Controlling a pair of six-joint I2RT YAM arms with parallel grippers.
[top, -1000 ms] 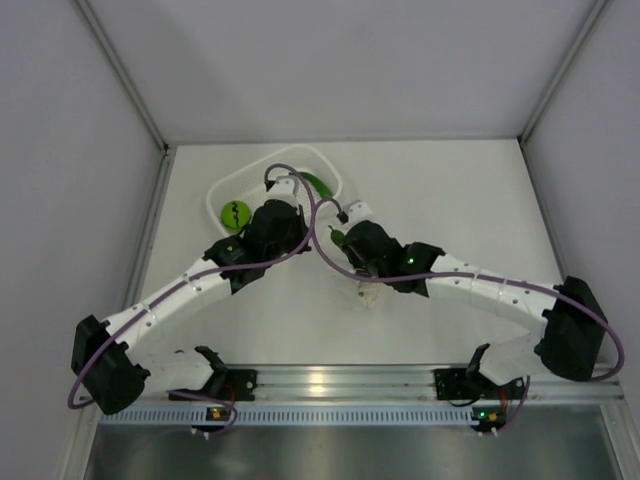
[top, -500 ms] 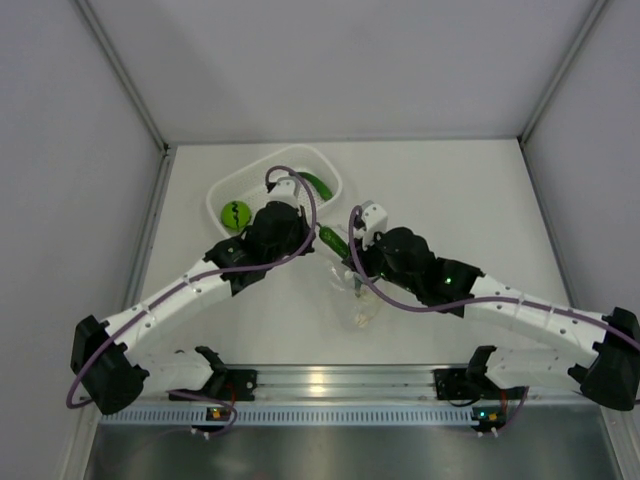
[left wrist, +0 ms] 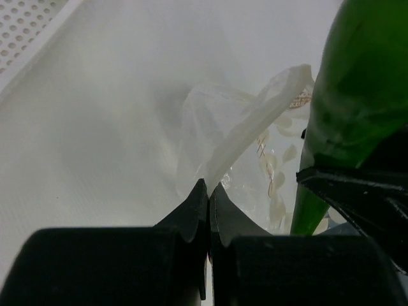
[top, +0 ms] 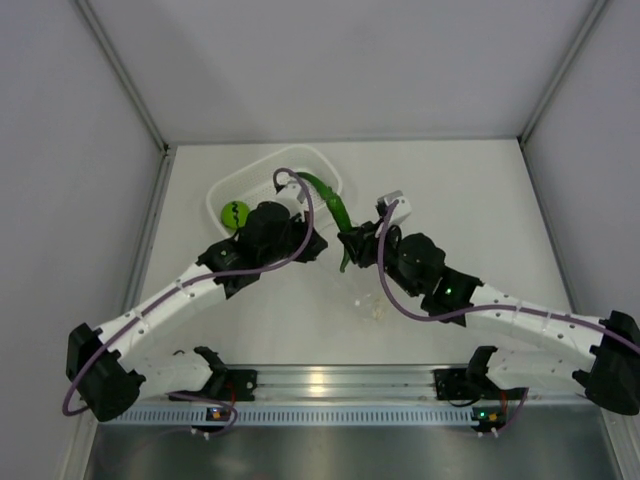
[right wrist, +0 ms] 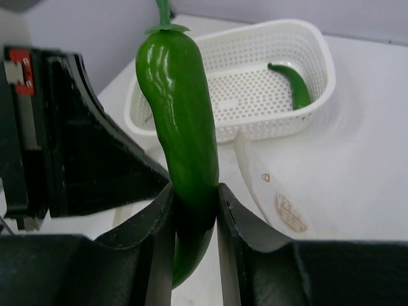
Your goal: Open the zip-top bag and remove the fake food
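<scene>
Here, left gripper (left wrist: 208,189) pinched together on the zip-top bag (left wrist: 237,137) rim, right gripper (right wrist: 194,191) clamped one dark green pod (right wrist: 182,115) just beside it; other pod (right wrist: 294,86) and lime ball (top: 235,213) lay in basket (right wrist: 274,125).

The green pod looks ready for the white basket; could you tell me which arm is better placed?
Probably the right: the right fingers grip the pod, with the basket ahead. The left fingers are shut on the zip-top bag.

The top camera looks steeply down from above and behind the arm bases (top: 225,385), taking in the whole table (top: 470,200). Each wrist camera peers forward between its own jaws, very close. All three views share the zip-top bag (left wrist: 242,134) and green pod (right wrist: 182,140).
</scene>
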